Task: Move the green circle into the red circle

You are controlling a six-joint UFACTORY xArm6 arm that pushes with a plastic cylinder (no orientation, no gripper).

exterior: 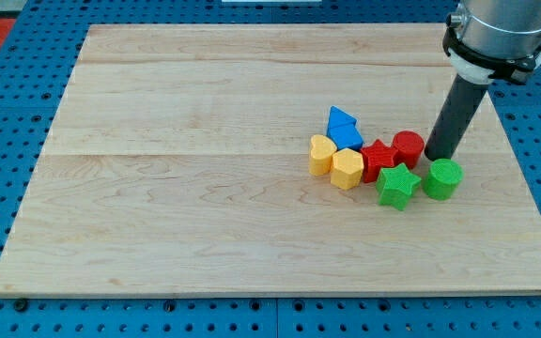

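Green circle (441,178) sits just below-right of red circle (408,148), my tip (437,156) between them; no fingers.

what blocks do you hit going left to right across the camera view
yellow heart → yellow hexagon → red star → green star → my tip → green circle. Blue block and red circle overlap others, so left out.

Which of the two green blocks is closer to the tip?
The green circle, at the cluster's right end. My tip sits just above it toward the view's top, beside the red circle. The green star lies farther left.
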